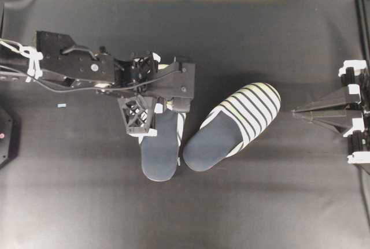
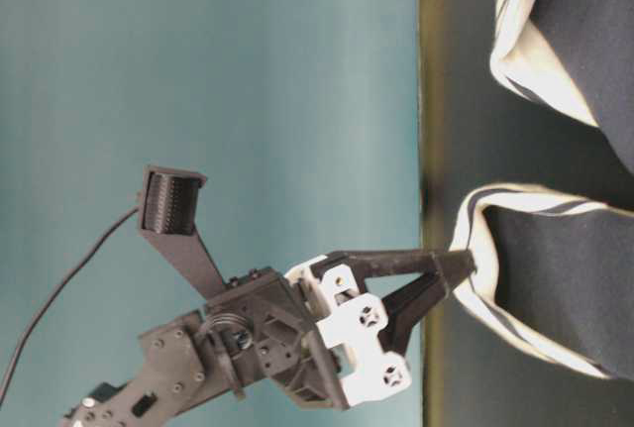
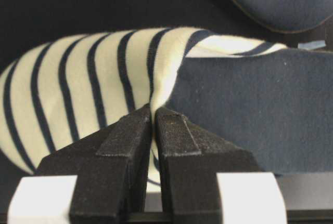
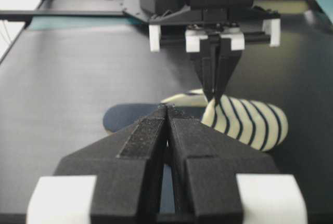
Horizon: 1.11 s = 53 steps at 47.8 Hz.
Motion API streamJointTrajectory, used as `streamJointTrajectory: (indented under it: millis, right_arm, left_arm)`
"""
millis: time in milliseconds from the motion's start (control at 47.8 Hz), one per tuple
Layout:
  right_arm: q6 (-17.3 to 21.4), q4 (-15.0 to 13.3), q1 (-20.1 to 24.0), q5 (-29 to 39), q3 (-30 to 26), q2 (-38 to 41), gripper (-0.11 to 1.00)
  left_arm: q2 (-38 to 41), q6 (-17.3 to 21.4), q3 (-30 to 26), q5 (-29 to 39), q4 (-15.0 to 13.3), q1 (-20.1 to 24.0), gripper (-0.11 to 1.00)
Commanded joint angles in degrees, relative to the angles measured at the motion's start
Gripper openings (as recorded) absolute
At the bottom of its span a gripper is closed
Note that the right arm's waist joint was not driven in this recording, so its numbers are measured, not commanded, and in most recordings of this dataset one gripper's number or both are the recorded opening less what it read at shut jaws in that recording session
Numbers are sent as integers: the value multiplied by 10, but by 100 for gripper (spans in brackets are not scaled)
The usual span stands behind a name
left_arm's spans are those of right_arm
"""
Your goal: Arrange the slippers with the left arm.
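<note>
my left gripper (image 3: 153, 130) is pinched on the upper's edge of the left-hand slipper (image 1: 161, 145) mid-mat. the other slipper (image 1: 234, 126) lies just beside it, angled away, so i judge the pairing half done.

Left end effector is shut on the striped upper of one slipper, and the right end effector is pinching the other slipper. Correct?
Not quite. The right end effector is shut but grips nothing, parked apart from the other slipper in the overhead view. The left end effector does pinch one slipper.
</note>
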Motion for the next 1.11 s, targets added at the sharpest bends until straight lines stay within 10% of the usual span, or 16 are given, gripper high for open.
streamJointTrajectory:
  millis: [0, 439, 753, 1088]
  right_arm:
    - [3, 1, 0, -3, -4, 3, 0]
    - [3, 1, 0, -4, -1, 3, 0]
    - [4, 1, -1, -4, 2, 3, 0]
    - [3, 1, -1, -10, 2, 3, 0]
  left_arm:
    - [0, -3, -1, -18, 2, 0, 2]
    - [20, -6, -3, -7, 2, 5, 5]
    - [15, 13, -17, -5, 2, 1, 83]
    - [60, 268, -90, -131, 1, -46, 83]
